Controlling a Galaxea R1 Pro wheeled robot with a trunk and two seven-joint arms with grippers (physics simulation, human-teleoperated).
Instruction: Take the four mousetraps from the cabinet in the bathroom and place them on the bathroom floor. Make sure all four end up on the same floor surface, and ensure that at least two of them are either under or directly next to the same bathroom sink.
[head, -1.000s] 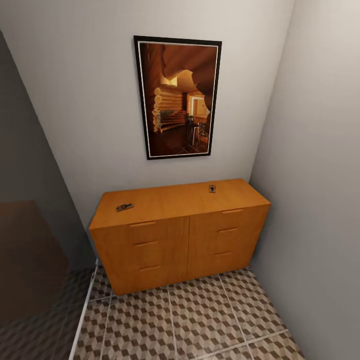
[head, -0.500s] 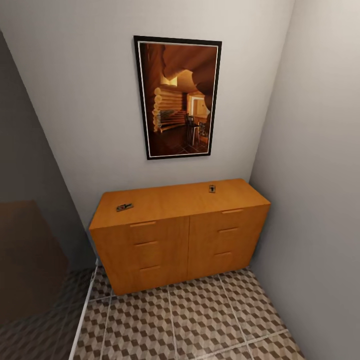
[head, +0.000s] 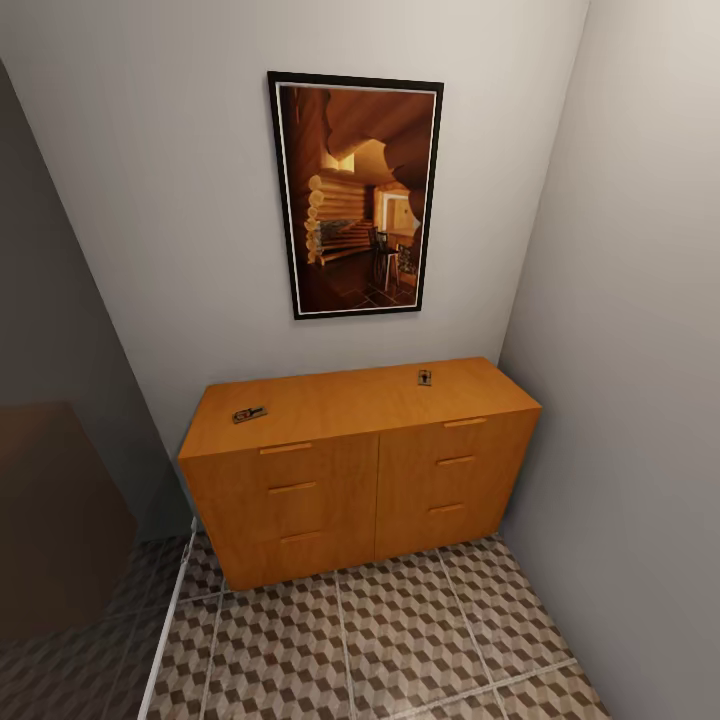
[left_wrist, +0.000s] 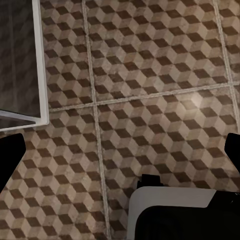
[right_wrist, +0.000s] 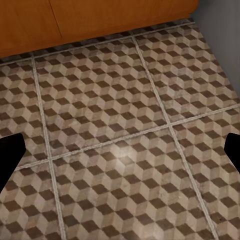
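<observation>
While the robot faces the dresser, the views read as follows.

Head view, cabinet: the cabinet (head: 360, 465) stands against the back wall in a corner, six drawers shut, right end by the side wall.
Head view, traps: two mousetraps lie on the cabinet top, well apart; the left trap (head: 249, 414) near the front left edge, the right trap (head: 425, 377) toward the back right.
Head view, wall: a framed picture (head: 355, 195) hangs above the cabinet.
Head view, floor: the cube-patterned floor (head: 400, 640) runs in front of the cabinet; a glass wall (head: 60, 480) with a white strip at its foot stands at the left.

Left wrist view, left gripper (left_wrist: 120, 157): fingertips at the two frame edges, spread wide, nothing between them; bare floor below.
Left wrist view, surroundings: a white frame (left_wrist: 42, 65) of the glass wall lies ahead to one side; part of the robot's base (left_wrist: 175, 215) sits near the gripper.

Right wrist view, right gripper (right_wrist: 120, 155): fingertips spread wide, empty, over floor tiles.
Right wrist view, cabinet: its lower front lies ahead of the gripper, well apart.
</observation>
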